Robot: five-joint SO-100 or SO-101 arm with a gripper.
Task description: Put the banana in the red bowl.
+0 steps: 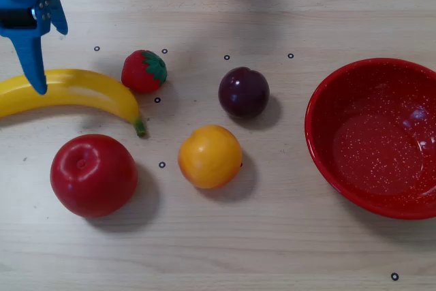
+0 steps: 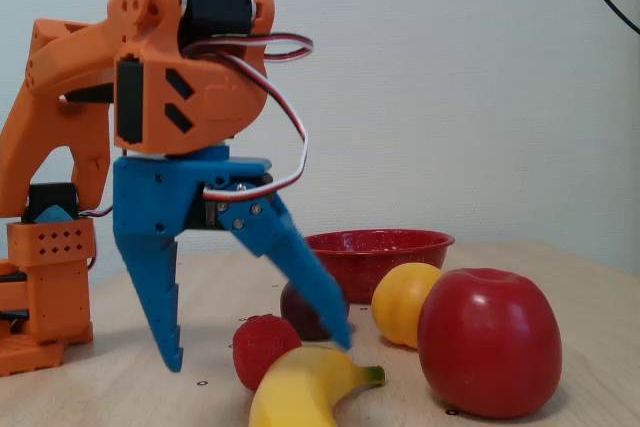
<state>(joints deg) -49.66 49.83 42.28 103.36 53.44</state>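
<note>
The banana (image 1: 75, 90) lies on the table at the left of the overhead view, its green stem tip pointing toward the red apple. In the fixed view the banana (image 2: 300, 387) is at the bottom front. My blue gripper (image 1: 48, 59) is open and empty, just over the banana's left part. One finger (image 1: 33, 66) overlaps the banana from above. In the fixed view the gripper (image 2: 255, 347) has its fingers spread wide, tips low near the table. The red bowl (image 1: 320, 148) stands empty at the right; in the fixed view the bowl (image 2: 420, 247) is behind the fruit.
A strawberry (image 1: 144, 71) sits right by the banana. A red apple (image 1: 93, 175) lies below the banana in the overhead view; a yellow-orange fruit (image 1: 210, 157) and a dark plum (image 1: 243, 92) lie between banana and bowl. The orange arm base (image 2: 45, 277) stands at the left of the fixed view.
</note>
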